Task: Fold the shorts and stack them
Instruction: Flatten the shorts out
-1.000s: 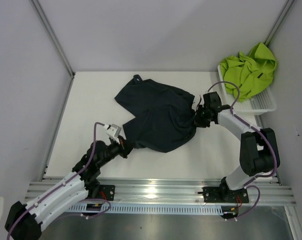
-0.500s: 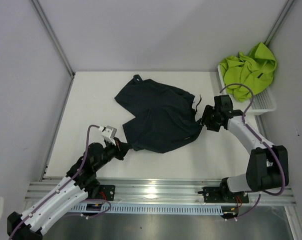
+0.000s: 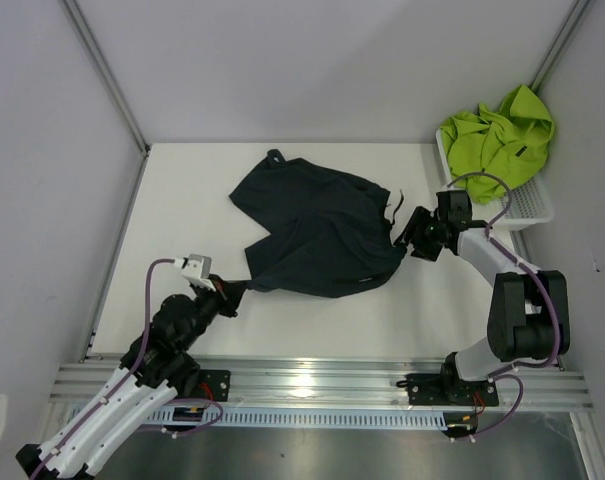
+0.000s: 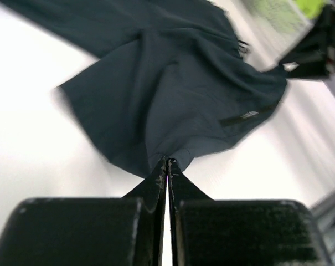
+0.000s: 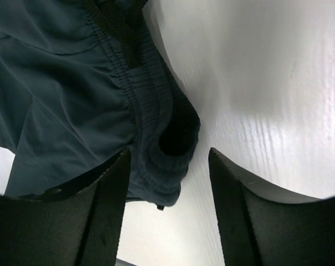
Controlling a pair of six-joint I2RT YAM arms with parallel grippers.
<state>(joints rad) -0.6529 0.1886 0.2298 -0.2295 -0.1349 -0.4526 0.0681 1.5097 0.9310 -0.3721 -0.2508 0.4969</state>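
Dark shorts (image 3: 317, 232) lie rumpled in the middle of the table (image 3: 182, 210). Right gripper (image 3: 410, 238) is closing on the waistband: jaws apart, cloth loose between them. Left gripper (image 3: 225, 293) is pinched on a leg hem and has dragged it further near-left than a second ago. Probably flattening; fold not begun. Green shorts (image 3: 497, 140) sit in the basket (image 3: 530, 208).

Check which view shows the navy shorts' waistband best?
Right wrist: the waistband sits close, its gathers sharp. Top external shows it small beside the right gripper; left wrist shows only a soft, far-off edge.
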